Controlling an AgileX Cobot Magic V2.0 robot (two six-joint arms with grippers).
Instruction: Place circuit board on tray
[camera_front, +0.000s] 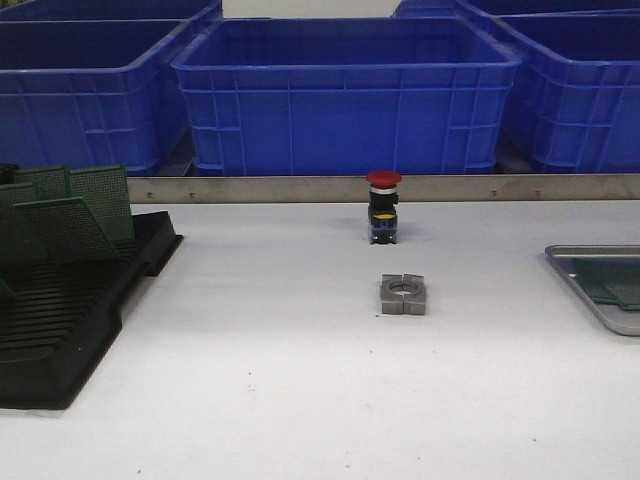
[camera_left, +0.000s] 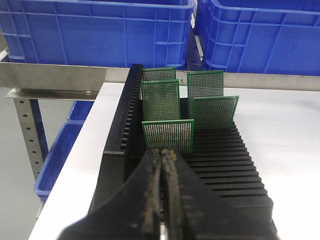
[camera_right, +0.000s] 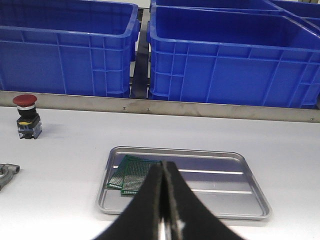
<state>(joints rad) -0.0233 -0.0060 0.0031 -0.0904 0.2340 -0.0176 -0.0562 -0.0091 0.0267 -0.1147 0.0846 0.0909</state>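
Several green circuit boards (camera_left: 167, 134) stand upright in the slots of a black rack (camera_left: 225, 160), which sits at the table's left (camera_front: 60, 330). My left gripper (camera_left: 164, 153) is shut with nothing in it, its tips well short of the nearest board. The grey metal tray (camera_right: 215, 192) lies at the table's right edge (camera_front: 570, 272). Two green circuit boards (camera_right: 132, 174) lie flat and overlapping in one end of the tray. My right gripper (camera_right: 163, 165) is shut and empty, just on the near side of the tray. Neither gripper shows in the front view.
A red-capped push button (camera_front: 383, 208) stands at the table's middle back, with a grey metal block with a round hole (camera_front: 403, 295) in front of it. Big blue crates (camera_front: 345, 95) line the back behind a metal rail (camera_front: 300, 188).
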